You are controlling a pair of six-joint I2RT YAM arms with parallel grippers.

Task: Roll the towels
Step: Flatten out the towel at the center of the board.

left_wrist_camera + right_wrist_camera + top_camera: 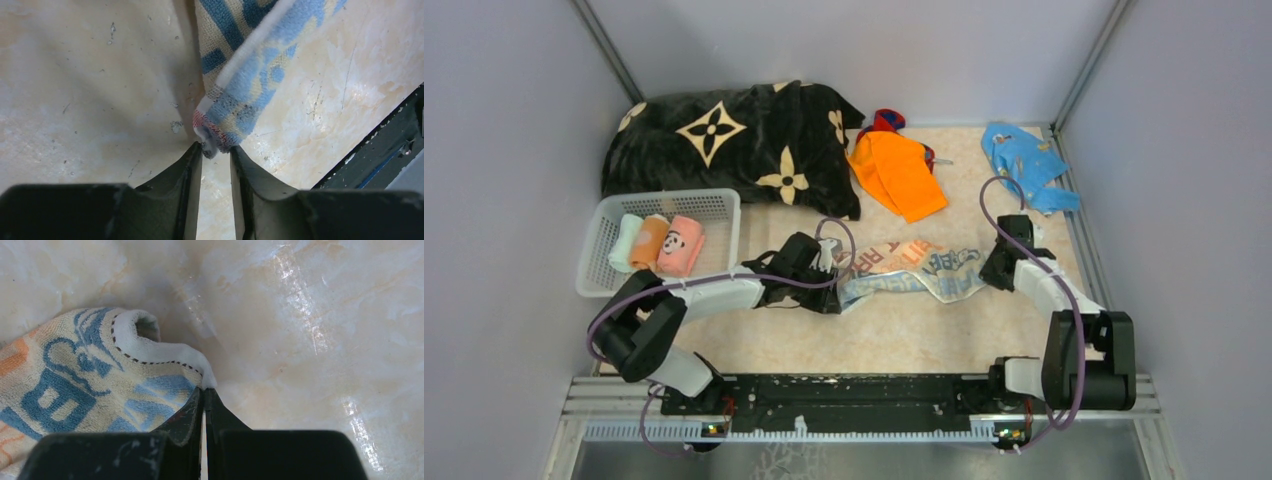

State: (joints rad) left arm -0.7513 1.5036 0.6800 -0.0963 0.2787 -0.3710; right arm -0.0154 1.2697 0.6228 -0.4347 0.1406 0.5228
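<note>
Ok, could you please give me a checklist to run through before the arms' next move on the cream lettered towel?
1. Right gripper shut on a corner of the cream terry towel with blue and orange lettering: ok.
2. Left gripper closed on the opposite end: cannot tell; a gap shows between its jaws, with the corner at the tips.
3. Towel lying flat: not ok, bunched and curled.
4. Towel apart from the plain orange cloth: ok.

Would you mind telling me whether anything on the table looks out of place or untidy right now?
Nothing is spilled or damaged. The printed towel lies bunched and twisted rather than flat, the orange towel is crumpled against a red-and-blue cloth, and the blue towel is heaped in the far right corner.
</note>
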